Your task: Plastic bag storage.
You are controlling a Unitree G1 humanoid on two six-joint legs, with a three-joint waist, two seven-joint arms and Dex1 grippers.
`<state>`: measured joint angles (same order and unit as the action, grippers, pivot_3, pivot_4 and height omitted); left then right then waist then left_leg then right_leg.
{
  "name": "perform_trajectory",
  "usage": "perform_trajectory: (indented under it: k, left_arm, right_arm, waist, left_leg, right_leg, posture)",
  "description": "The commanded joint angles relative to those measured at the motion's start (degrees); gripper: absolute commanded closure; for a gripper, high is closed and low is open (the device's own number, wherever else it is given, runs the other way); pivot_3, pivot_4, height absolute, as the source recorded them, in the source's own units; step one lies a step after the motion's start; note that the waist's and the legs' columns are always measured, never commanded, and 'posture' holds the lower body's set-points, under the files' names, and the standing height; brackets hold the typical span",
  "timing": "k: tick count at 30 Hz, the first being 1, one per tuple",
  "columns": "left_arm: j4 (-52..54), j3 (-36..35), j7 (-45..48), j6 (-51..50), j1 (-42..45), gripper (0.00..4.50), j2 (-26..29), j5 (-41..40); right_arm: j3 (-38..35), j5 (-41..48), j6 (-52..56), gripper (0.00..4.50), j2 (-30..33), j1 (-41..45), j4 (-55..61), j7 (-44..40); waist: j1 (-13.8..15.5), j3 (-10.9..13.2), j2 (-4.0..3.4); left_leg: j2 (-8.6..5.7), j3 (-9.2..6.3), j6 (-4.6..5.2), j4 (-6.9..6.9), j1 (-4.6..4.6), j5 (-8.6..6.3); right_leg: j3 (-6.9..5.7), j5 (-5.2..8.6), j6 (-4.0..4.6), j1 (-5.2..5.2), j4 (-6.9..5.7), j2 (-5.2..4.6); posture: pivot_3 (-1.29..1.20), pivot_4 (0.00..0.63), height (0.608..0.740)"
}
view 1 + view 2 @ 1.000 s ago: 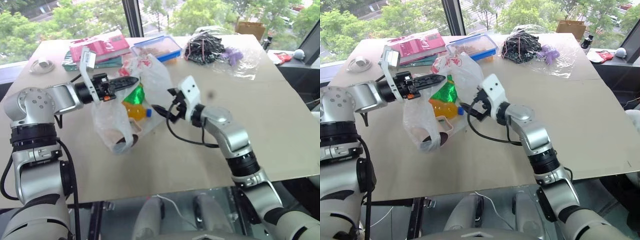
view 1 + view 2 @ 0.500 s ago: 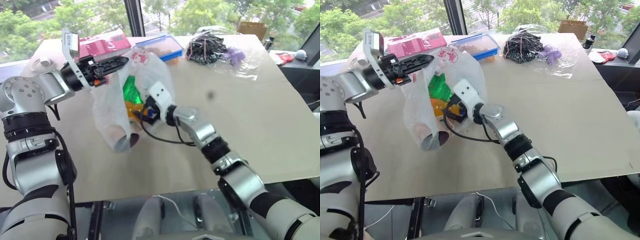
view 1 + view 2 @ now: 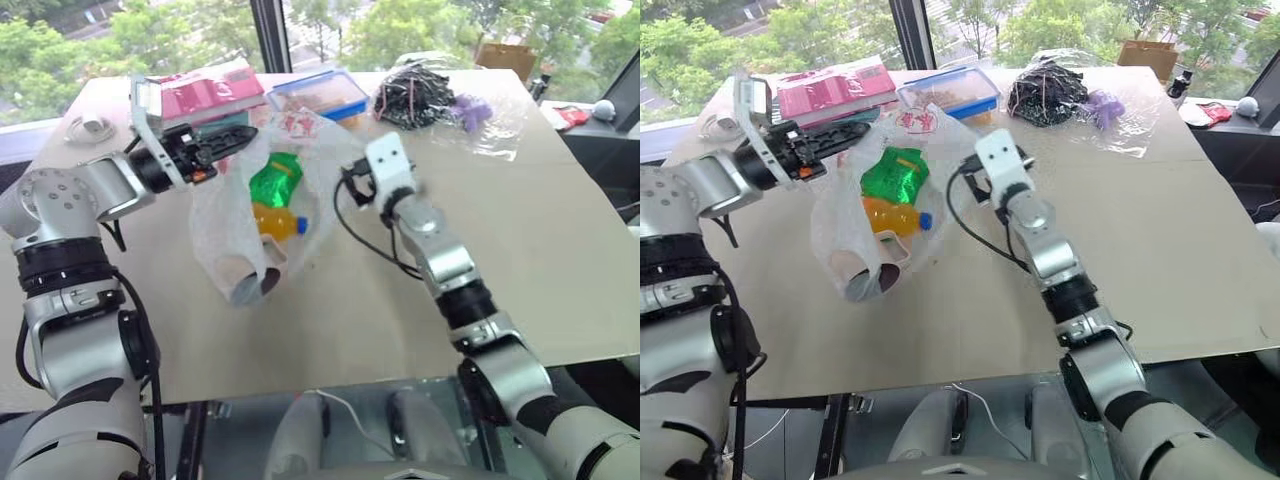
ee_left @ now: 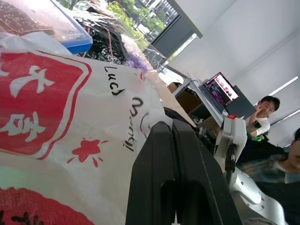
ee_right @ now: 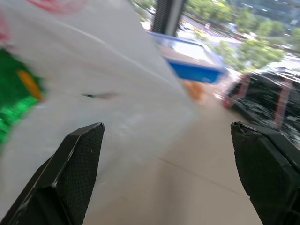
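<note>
The plastic bag (image 3: 215, 210), thin white with red print, stands left of the table's middle. A green packet (image 3: 275, 180) and an orange bottle (image 3: 272, 220) show through it. My left gripper (image 3: 245, 133) is shut on the bag's upper edge and holds it up; the left wrist view has the film pinched between the black fingers (image 4: 161, 140). My right gripper (image 3: 350, 185) is open just off the bag's right side, pointing at it. In the right wrist view the bag's wall (image 5: 93, 70) lies ahead of the spread fingertips (image 5: 70, 164), and nothing is between them.
A blue-lidded lunchbox (image 3: 315, 93) and pink boxes (image 3: 205, 92) lie behind the bag. Clear wrap with black cables (image 3: 415, 95) and a purple item (image 3: 470, 108) sits at the back right. A white coil (image 3: 85, 128) lies far left. People (image 4: 265, 110) sit off beyond the table.
My right gripper, which pushed in against the bag half a second ago, has drawn back to the right and farther up the table, still open. The left gripper keeps its hold.
</note>
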<state>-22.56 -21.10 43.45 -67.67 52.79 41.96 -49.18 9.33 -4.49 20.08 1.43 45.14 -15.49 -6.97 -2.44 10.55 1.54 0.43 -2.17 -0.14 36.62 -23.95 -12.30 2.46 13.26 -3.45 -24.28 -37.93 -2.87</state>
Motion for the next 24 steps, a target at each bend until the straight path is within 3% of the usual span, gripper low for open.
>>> perform_trajectory:
  k: [1,6,16,24]
  left_arm:
    - [0.79,0.75,0.87,2.1,2.62,4.5,0.06,1.05]
    - [0.06,1.63,1.57,3.74,2.29,4.5,-0.14,2.77]
    - [2.86,0.03,-0.49,4.47,0.78,4.5,-0.75,3.46]
    - [4.22,-2.56,-2.4,4.22,-1.37,4.5,0.19,3.29]
  right_arm:
    - [2.16,6.17,7.3,0.1,2.71,-2.77,14.77,-11.65]
    - [7.43,6.93,10.91,0.1,5.32,-3.02,22.85,-18.3]
    - [23.04,-12.59,-5.11,0.1,3.08,7.49,-1.49,-12.42]
    - [30.1,-24.85,-13.4,0.1,1.95,10.01,-8.89,-9.58]
  waist:
    - [-0.01,0.0,0.0]
    - [-1.06,0.0,0.0]
    - [-1.2,-0.01,0.01]
    - [-1.45,-0.01,0.02]
  left_leg:
    - [0.0,0.0,0.0,0.0,0.0,0.0]
    - [0.05,0.06,0.02,0.0,0.04,-0.01]
    - [0.06,0.05,0.01,0.1,0.04,0.0]
    - [0.04,0.02,-0.01,0.1,0.0,0.01]
  right_leg:
    - [0.0,0.0,0.0,0.0,0.0,0.01]
    - [0.04,0.0,0.0,0.0,0.0,0.06]
    - [0.04,0.0,0.0,0.02,-0.03,0.07]
    - [0.03,0.0,0.0,0.0,-0.02,0.04]
  posture:
    - [0.0,0.15,0.74]
    - [0.0,0.15,0.74]
    - [0.0,0.15,0.74]
    - [0.0,0.15,0.74]
